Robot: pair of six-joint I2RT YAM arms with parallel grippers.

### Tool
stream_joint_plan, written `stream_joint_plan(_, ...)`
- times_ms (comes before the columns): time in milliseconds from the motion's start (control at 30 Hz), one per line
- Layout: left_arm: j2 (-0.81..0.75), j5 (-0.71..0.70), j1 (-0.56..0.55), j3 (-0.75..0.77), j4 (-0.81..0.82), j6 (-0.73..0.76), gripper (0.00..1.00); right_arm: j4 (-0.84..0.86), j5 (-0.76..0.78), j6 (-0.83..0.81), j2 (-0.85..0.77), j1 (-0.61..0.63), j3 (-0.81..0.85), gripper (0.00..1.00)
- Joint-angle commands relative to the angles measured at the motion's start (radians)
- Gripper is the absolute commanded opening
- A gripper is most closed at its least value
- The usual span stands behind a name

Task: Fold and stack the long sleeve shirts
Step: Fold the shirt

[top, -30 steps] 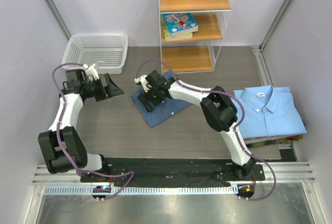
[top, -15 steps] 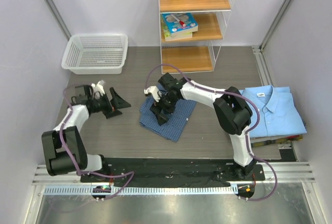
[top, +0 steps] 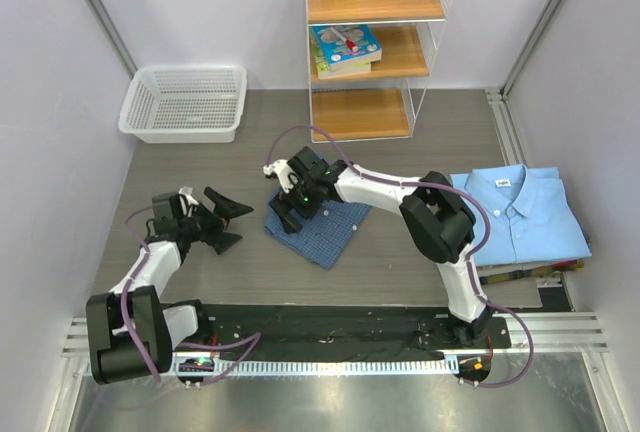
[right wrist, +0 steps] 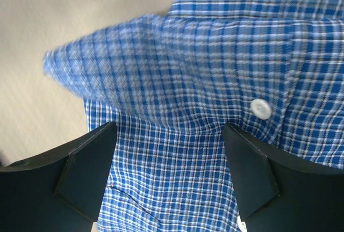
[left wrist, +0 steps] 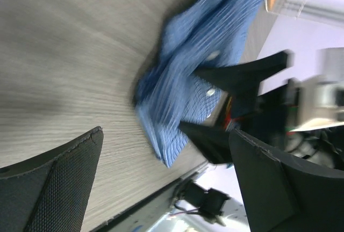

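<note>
Roughly folded checked shirt (top: 330, 233) (dark blue)

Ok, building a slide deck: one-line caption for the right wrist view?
Open right gripper poised over the checked blue shirt, a white button in view.

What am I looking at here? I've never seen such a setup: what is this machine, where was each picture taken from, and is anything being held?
These are two robot arms bolted at the near edge of a table. The wide picture comes from a fixed camera above and behind them. The two close-ups come from a camera on each wrist, so the black shapes in them are that arm's own fingers. A dark blue checked shirt lies mid-table and a folded light blue shirt lies at the right. A white mesh basket and a shelf stand at the back. The right gripper is open over the checked shirt's edge. The left gripper is open too, apart from the cloth. Neither holds anything.
</note>
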Motion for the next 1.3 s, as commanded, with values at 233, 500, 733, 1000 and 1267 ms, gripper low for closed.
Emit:
stream_joint_plan(233, 0.113, -0.048, -0.054, -0.074, 0.4, -0.263, 1.0, 0.127, 0.013, 0.16, -0.015, -0.014, 0.082, 0.89)
stream_joint_plan(500, 0.241, -0.143, -0.157, -0.021, 0.555, -0.335, 1.0, 0.058, 0.079, 0.125, -0.163, -0.012, -0.052, 0.87)
stream_joint_plan(733, 0.259, -0.171, -0.23, -0.003, 0.556, -0.326, 1.0, 0.043, 0.079, 0.072, -0.141, -0.014, -0.123, 0.84)
stream_joint_plan(1000, 0.336, -0.202, -0.278, 0.037, 0.629, -0.331, 1.0, 0.058, 0.086, 0.069, -0.101, -0.014, -0.156, 0.83)
stream_joint_plan(1267, 0.35, -0.241, -0.315, 0.071, 0.644, -0.32, 1.0, 0.056, 0.103, 0.075, -0.083, -0.014, -0.164, 0.83)
